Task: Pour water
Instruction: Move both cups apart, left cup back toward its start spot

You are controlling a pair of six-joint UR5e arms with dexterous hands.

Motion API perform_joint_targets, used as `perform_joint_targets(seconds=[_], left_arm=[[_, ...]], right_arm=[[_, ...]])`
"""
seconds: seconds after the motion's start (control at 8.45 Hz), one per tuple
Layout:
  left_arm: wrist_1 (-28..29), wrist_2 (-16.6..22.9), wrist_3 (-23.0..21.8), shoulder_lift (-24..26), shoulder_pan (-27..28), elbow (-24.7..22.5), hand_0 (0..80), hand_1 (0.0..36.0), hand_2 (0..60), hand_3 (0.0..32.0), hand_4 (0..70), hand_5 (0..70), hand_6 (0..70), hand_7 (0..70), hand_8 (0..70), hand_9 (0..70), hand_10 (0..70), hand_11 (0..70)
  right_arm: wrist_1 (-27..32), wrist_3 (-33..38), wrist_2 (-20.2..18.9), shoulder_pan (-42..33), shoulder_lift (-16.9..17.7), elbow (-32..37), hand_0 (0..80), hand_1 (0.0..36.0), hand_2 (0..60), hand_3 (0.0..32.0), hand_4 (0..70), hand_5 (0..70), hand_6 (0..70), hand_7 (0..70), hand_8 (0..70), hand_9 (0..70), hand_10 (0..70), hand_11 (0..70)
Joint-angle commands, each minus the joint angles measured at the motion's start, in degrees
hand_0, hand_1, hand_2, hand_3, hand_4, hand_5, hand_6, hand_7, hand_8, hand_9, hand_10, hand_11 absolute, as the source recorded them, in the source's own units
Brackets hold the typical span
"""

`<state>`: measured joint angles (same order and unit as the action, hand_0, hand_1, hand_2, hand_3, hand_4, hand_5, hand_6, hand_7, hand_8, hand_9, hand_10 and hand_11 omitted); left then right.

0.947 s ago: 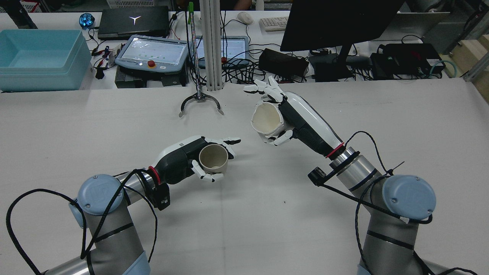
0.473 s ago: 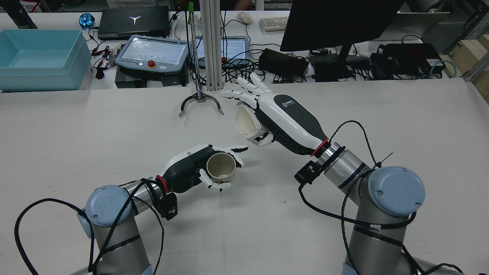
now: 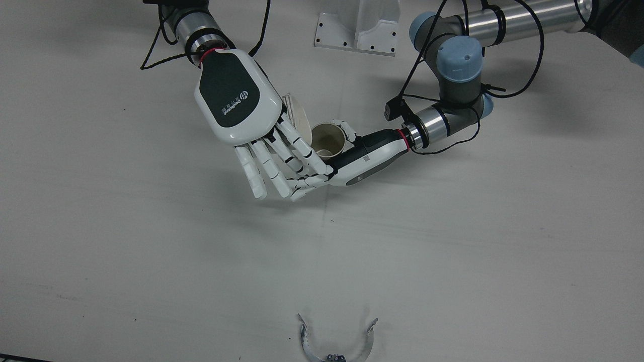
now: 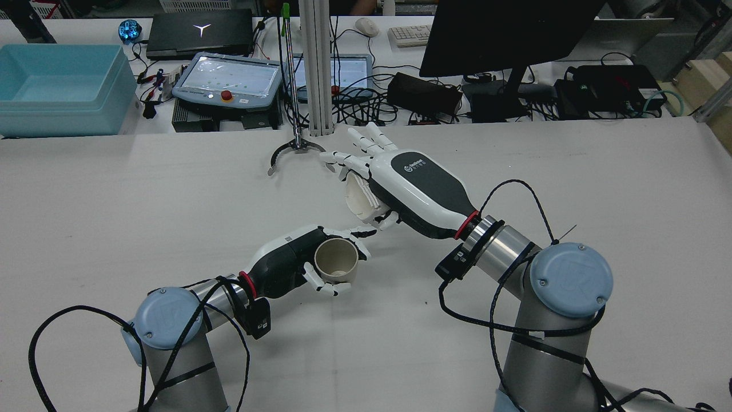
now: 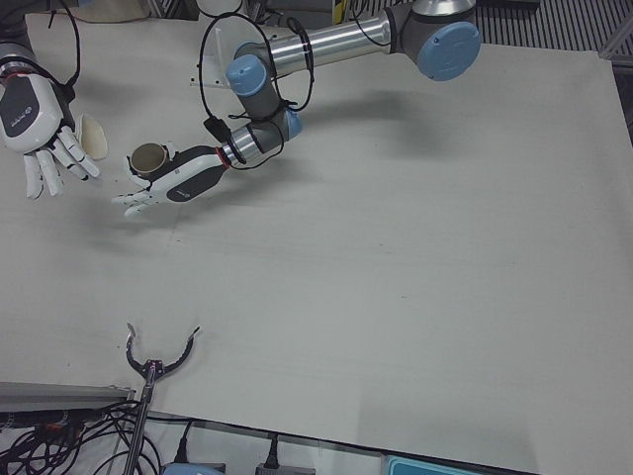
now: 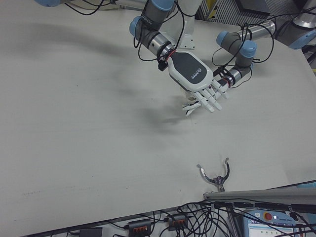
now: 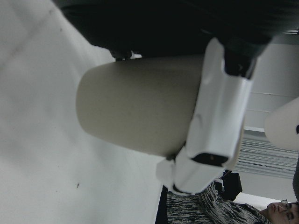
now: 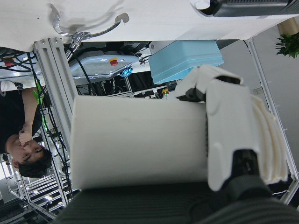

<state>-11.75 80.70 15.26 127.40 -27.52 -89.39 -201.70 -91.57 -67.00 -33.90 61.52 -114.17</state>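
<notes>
The tan cup is clasped upright in the left hand, low over the bench; the white cup is clamped, tipped sideways, in the right hand, above and beside it; its lip should be brought over the tan mouth before further tilting, the lower cup being kept level.

Even, bright overhead light fills the fixed views; the table reads pale grey with no glare. Soft, diffuse shadows lie under the arms in the front view. Fixed views are sharp. The left hand view is dim and soft, the cup near and slightly blurred, while the right hand view is brighter, its background cluttered but clear
</notes>
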Motion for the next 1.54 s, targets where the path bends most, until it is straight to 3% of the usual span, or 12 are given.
perform_joint_targets(seconds=[0.0,0.24,0.36,0.47,0.59,0.71,0.83,0.95,1.18,1.42], left_arm=[[0.1,0.0,-0.4,-0.2,-0.8,-0.1,80.0,36.0,60.0,0.0,70.0,70.0,14.2,11.4,4.9,0.8,12.7,21.6],[0.1,0.0,-0.4,-0.2,-0.8,-0.1,80.0,36.0,60.0,0.0,70.0,70.0,14.1,11.2,4.8,0.8,12.7,21.6],[0.1,0.1,-0.6,-0.3,-1.6,-0.1,80.0,36.0,60.0,0.0,70.0,70.0,14.1,11.3,4.8,0.8,12.6,21.6],[0.5,0.2,-2.3,-2.0,-3.1,-0.1,80.0,36.0,60.0,0.0,70.0,70.0,14.0,11.2,4.7,0.8,12.6,21.6],[2.1,0.1,-4.8,-7.8,-5.6,-1.6,80.0,36.0,60.0,0.0,70.0,70.0,14.1,11.0,4.9,0.8,12.6,21.6],[2.1,0.7,-5.1,-11.9,-9.7,-4.4,80.0,36.0,60.0,0.0,70.0,70.0,13.5,10.1,4.8,0.6,12.6,21.5],[3.8,2.5,-6.5,-16.6,-13.6,-4.4,80.0,36.0,60.0,0.0,70.0,70.0,14.0,10.3,5.1,0.6,12.5,21.5],[7.1,2.6,-6.9,-22.1,-16.7,-4.6,80.0,36.0,60.0,0.0,70.0,70.0,19.8,12.4,8.7,2.4,13.7,23.0],[9.5,2.2,-6.7,-30.0,-24.5,-4.6,80.0,36.0,60.0,0.0,70.0,70.0,22.0,10.9,11.2,2.7,14.5,24.0],[15.0,1.9,-6.5,-34.8,-27.2,-0.6,80.0,36.0,60.0,0.0,70.0,70.0,15.9,8.4,7.0,0.6,13.2,22.7]], right_arm=[[-2.5,-0.5,-0.9,0.1,-0.3,-0.2,72.6,36.0,55.1,9.0,0.0,15.9,33.8,24.9,5.7,3.5,0.0,0.0],[-2.4,0.2,-0.7,-0.2,-0.3,-0.2,72.8,36.0,55.3,8.6,0.0,15.9,33.8,25.0,5.7,3.6,0.0,0.0],[-1.3,6.3,1.7,-1.2,0.1,-0.8,73.2,36.0,56.8,7.8,0.0,16.1,34.6,25.6,5.9,3.7,0.0,0.0],[1.2,20.1,9.6,-2.0,2.2,-0.8,64.5,36.0,52.8,8.2,0.0,15.4,33.4,24.2,5.6,3.4,0.0,0.0],[5.9,31.5,16.5,-2.0,5.8,-0.6,60.9,36.0,53.6,0.0,3.3,15.8,41.1,33.3,9.7,8.0,0.0,0.0],[7.9,37.5,17.7,-4.0,6.7,-1.0,60.3,35.9,55.1,0.0,4.0,16.2,42.0,33.8,12.5,11.4,0.0,0.6],[7.8,41.5,17.8,-6.0,7.0,-2.4,60.3,35.8,55.3,0.0,5.7,16.3,42.8,35.5,14.0,13.3,0.0,1.1],[7.8,42.0,17.7,-7.6,8.9,-2.9,61.6,36.0,55.7,0.0,9.5,16.6,43.7,35.9,15.0,14.0,0.0,0.6],[7.8,46.3,17.3,-8.6,14.7,-3.8,61.0,35.8,53.2,0.0,7.2,15.7,39.7,35.9,13.6,12.8,0.0,0.0],[7.8,55.5,15.4,-11.7,19.1,-3.4,59.7,34.9,50.4,1.2,1.1,14.9,35.0,33.1,11.9,11.0,0.0,0.0]])
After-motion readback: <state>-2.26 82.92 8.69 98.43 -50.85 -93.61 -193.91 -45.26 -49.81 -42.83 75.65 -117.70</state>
